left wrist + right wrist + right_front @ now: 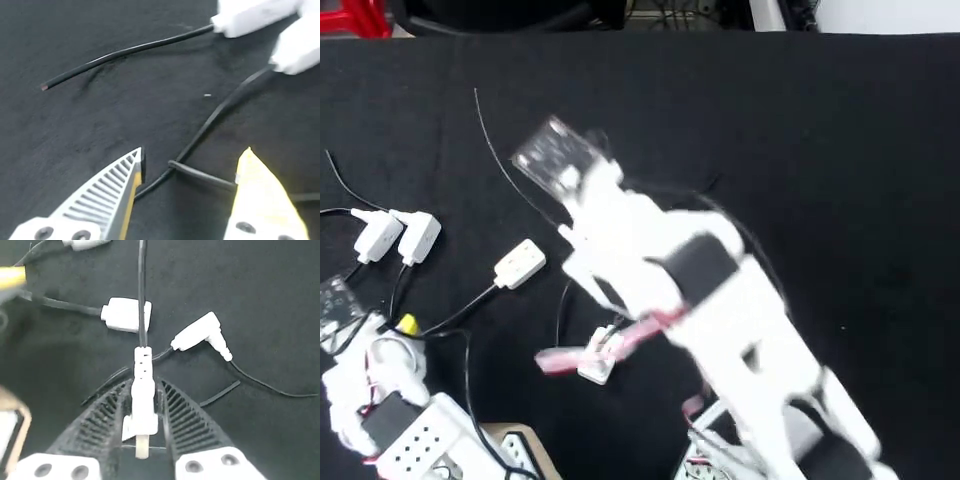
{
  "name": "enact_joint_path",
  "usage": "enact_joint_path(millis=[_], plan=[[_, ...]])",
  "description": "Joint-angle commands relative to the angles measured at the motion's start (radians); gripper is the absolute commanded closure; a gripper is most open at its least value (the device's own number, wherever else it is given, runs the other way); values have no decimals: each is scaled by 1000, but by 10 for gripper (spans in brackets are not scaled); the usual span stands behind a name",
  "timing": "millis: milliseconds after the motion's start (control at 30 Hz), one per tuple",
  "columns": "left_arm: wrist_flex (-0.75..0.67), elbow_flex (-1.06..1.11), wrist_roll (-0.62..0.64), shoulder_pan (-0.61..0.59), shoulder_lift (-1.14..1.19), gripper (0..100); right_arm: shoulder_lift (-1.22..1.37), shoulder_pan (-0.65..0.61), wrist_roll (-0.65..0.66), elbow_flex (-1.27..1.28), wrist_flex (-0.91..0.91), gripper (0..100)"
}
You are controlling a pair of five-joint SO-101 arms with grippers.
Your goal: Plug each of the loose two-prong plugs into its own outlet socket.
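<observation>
My right gripper [144, 382] is shut on a slim white plug [142, 410], whose black cable [142, 285] runs away from the fingers. On the black cloth beyond it lie a flat white outlet socket and another with an angled white plug [200, 335] in it. In the high view the right arm reaches over the table's middle, its gripper [555, 160] blurred. My left gripper [194, 150] is open above crossing black cables [200, 175], holding nothing. Two white outlet sockets, each with a plug in it, lie beyond it, seen side by side [398, 235] at the left of the high view near the left gripper [370, 312].
A flat white outlet socket lies left of the middle, and one with a plug in it lies near the front middle. A loose thin black wire [505, 165] curves across the cloth. A beige-edged box [515, 440] sits at the front edge beside the left arm's base [415, 440].
</observation>
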Motion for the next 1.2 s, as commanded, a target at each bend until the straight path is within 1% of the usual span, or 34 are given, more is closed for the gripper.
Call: enact_joint_path(millis=[0, 67, 167, 267, 333, 500, 667, 733, 833, 933, 1033, 1167], plan=[[-51, 13, -5, 73, -2, 705, -386, -17, -97, 452, -345, 987], [-91, 1, -3, 105, -2, 705, -536, -60, -127, 625, -499, 987], [-98, -44, 8, 153, -2, 705, -750, -143, -164, 865, -736, 987], [-98, -90, 95, 197, -2, 705, -921, -170, -181, 1066, -956, 987], [-100, -119, 160, 236, -2, 705, -995, -170, -181, 1153, -1034, 987], [-103, -186, 281, 386, -2, 705, -1035, -201, -184, 1196, -1043, 987], [-97, -262, 358, 581, -2, 705, -1044, -361, -183, 1265, -1045, 987], [-97, -275, 358, 651, -2, 705, -1044, -365, -184, 1270, -1045, 987], [-94, -269, 353, 723, -2, 705, -1044, -324, -184, 1271, -1045, 987], [-60, -260, 350, 783, -2, 705, -1044, -287, -184, 1273, -1045, 987], [-35, -249, 348, 835, -2, 705, -1044, -285, -184, 1273, -1045, 987], [-61, -216, 354, 897, -2, 705, -1044, -287, -187, 1273, -1049, 987]])
